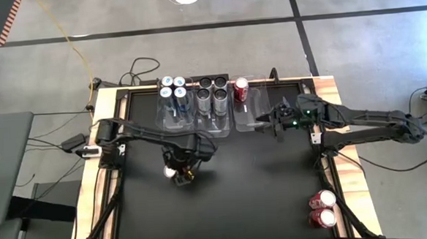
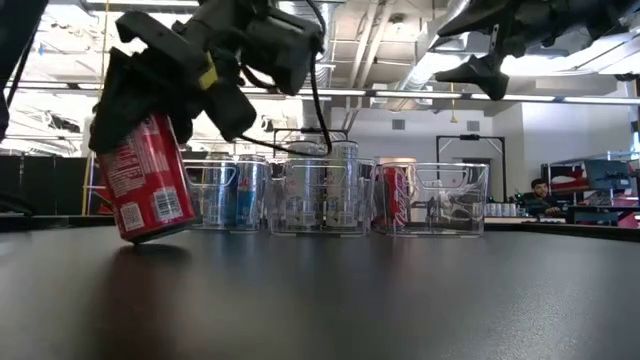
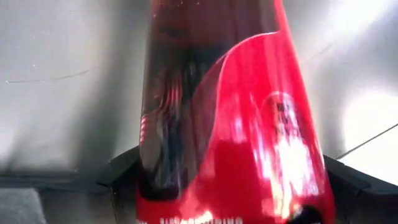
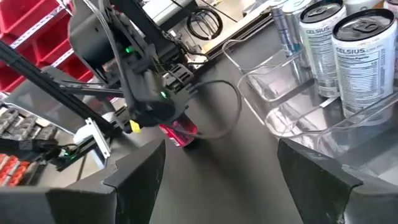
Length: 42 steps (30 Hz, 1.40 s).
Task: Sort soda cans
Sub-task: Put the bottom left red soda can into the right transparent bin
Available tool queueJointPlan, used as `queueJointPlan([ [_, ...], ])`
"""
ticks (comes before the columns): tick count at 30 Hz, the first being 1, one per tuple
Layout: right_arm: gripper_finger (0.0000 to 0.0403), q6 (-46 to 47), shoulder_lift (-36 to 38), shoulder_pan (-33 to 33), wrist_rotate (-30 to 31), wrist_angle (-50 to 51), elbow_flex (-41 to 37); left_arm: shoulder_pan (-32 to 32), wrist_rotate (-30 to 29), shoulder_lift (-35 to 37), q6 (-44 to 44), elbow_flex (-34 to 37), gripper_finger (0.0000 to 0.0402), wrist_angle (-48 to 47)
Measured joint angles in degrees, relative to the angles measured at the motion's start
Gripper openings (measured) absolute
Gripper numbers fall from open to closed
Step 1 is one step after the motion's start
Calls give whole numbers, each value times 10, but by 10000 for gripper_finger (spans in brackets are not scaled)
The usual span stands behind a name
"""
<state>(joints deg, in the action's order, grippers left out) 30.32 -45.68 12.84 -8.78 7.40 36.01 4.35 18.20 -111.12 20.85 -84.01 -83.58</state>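
Overhead, the left gripper (image 1: 180, 172) sits near the middle of the black table (image 1: 239, 198), closed around a red can (image 1: 179, 181) that shows only as a sliver beneath it. Along the far edge stand three clear bins (image 1: 261, 117): four blue-silver cans (image 1: 173, 94) in the left one, four silver-white cans with dark lids (image 1: 212, 94) in the middle one, and a single red can in the right bin (image 1: 241, 89). Two more red cans (image 1: 322, 208) lie near the table's right front corner. The right gripper (image 1: 276, 123) hovers over the right bin, holding nothing.

From table height, the held can (image 2: 148, 180) is tilted, one bottom edge touching or just clear of the table; I cannot tell which. The left gripper (image 2: 160, 85) clamps its upper half.

The left wrist camera is filled by the can's glossy red wall (image 3: 230, 124), with dark fingers (image 3: 127, 168) pressed on either flank.

The right wrist camera shows that arm's fingers (image 4: 134, 180) spread wide and empty, the left arm's can (image 4: 179, 134) farther off.

Judging by looks, a thin-walled metal can is stiff but dentable and slick, so a moderate squeeze across the mid-body suits it; whether it is full or light cannot be seen.
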Motion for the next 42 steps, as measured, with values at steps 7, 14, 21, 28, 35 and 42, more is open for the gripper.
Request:
queueJointPlan([
  [7, 325, 0, 0, -24, 0, 0, 0, 0, -5, -83, -45, -96, 348, -50],
  [14, 325, -2, -1, -31, 0, 0, 0, -3, -66, -92, -48, -200, 365, -64],
  [21, 325, -4, -1, -31, 0, 0, 0, -6, -98, -70, -13, -294, 365, -57],
  [28, 325, -24, -10, -47, 0, -3, 0, 0, -239, 22, 57, -336, 365, 11],
  [35, 325, -31, -16, -115, -2, 18, 0, 47, -302, 137, 66, -264, 336, 117],
  [42, 325, 38, -16, -202, 54, 17, 0, 77, -310, 201, 66, -151, 297, 190],
])
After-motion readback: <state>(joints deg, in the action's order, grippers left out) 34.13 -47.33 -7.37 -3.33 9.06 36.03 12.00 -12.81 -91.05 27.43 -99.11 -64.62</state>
